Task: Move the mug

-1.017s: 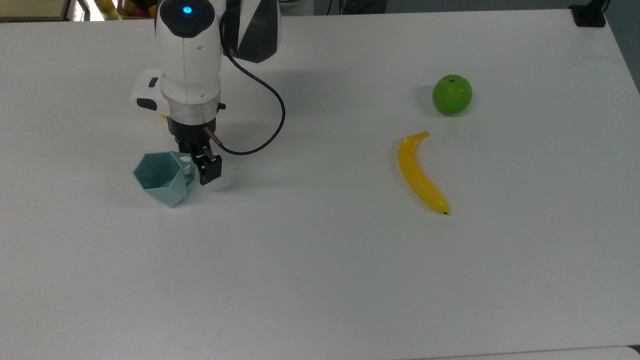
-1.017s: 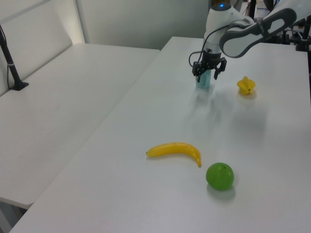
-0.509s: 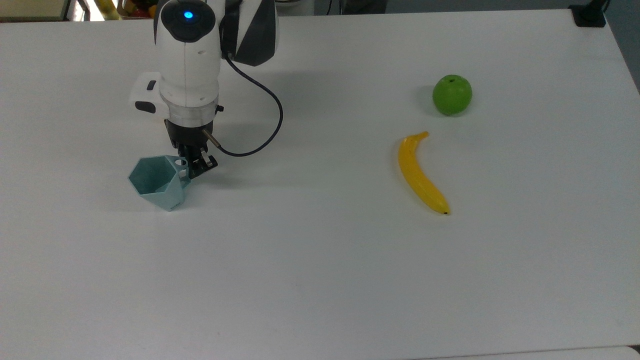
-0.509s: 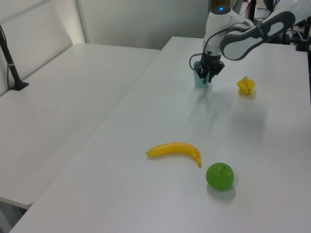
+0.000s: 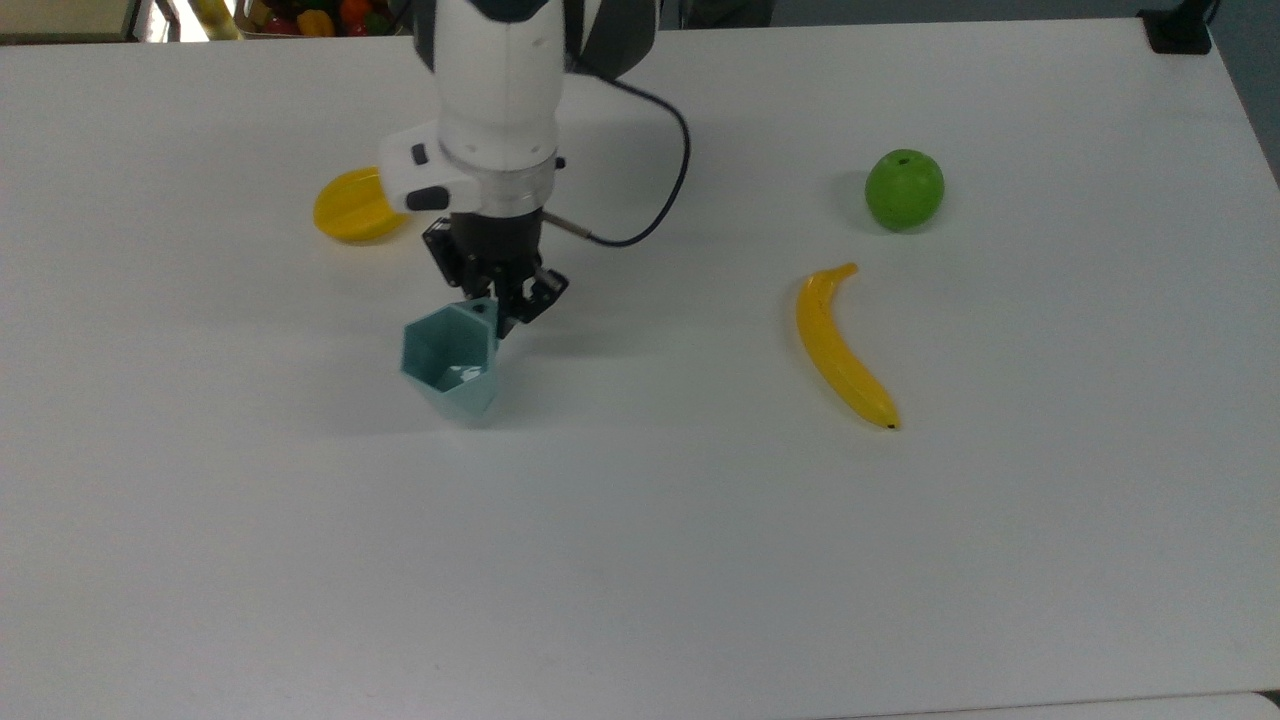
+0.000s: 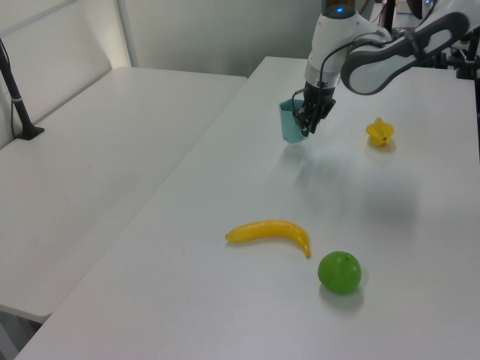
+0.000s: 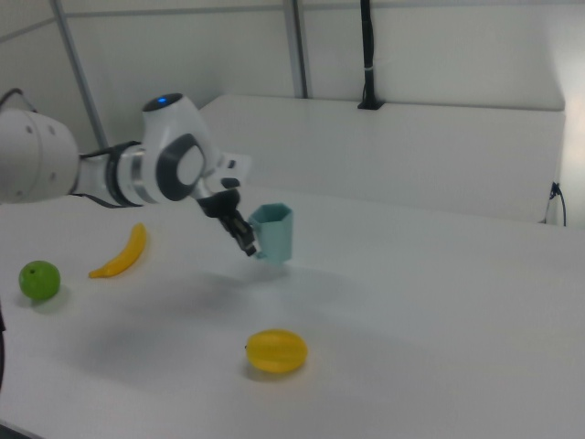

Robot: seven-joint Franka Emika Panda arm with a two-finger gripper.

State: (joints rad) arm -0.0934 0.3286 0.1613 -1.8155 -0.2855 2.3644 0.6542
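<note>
Here the hand [image 5: 503,308] is pinched tight on the handle side of the mug [image 5: 450,362], its dark fingers [image 6: 307,122] pressed against one wall. In the left view the mug [image 6: 289,121] hangs clear of the white surface [image 5: 640,520], with a faint shadow below and to the left view's right; in the right view it [image 7: 273,232] stands roughly upright, rim up. The handle itself is mostly hidden behind the fingers, only a small hole near the rim showing in the top view. Whether the mug's base touches the surface cannot be told from the top view.

The upper arm is cut off by the top edge of the top view, and its cable loops out to the top view's right. A yellow star-shaped fruit [image 5: 352,207] lies behind the hand, its right part covered by the wrist in the top view; it shows whole in the left view [image 6: 379,132] and in the right view [image 7: 276,351]. A banana [image 5: 842,349] and a green apple [image 5: 904,189] lie well apart from the mug toward the top view's right, the apple just beyond the banana's stem end.

Bare surface stretches wide in front of the mug and to the top view's left. In the left view the mug hangs near the surface's left edge, beside a second, lower white table [image 6: 82,172].
</note>
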